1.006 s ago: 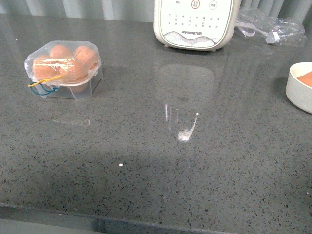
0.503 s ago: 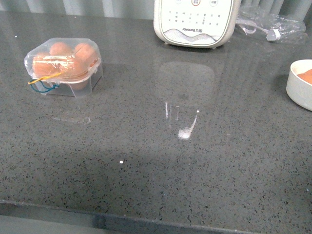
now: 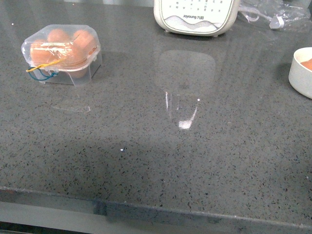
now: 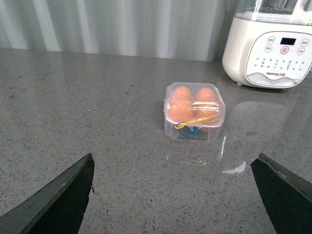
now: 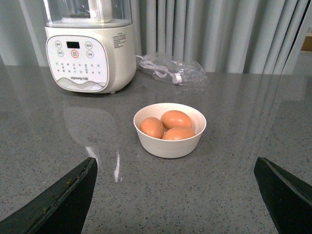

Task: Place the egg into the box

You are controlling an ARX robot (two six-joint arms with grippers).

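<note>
The box [image 3: 61, 53] stands at the counter's left, a clear carton with its domed lid down, brown eggs inside and a yellow-and-blue band at its front. In the left wrist view the box [image 4: 195, 111] lies ahead of my left gripper [image 4: 175, 195], which is open and well short of it. Three brown eggs lie in a white bowl [image 5: 168, 146]; the uppermost egg [image 5: 176, 118] rests against the other two. My right gripper [image 5: 175, 195] is open, with nothing between its fingers, a little way from the bowl. Neither arm shows in the front view.
A cream appliance [image 3: 195, 17] with buttons stands at the back centre. A crumpled plastic bag [image 5: 170, 70] with a cord lies behind the bowl. The bowl [image 3: 300, 78] sits at the right edge of the front view. The counter's front edge [image 3: 156, 207] runs close by.
Everything in the front view has slid upward in the picture. The box, appliance and bowl keep their places relative to one another.
</note>
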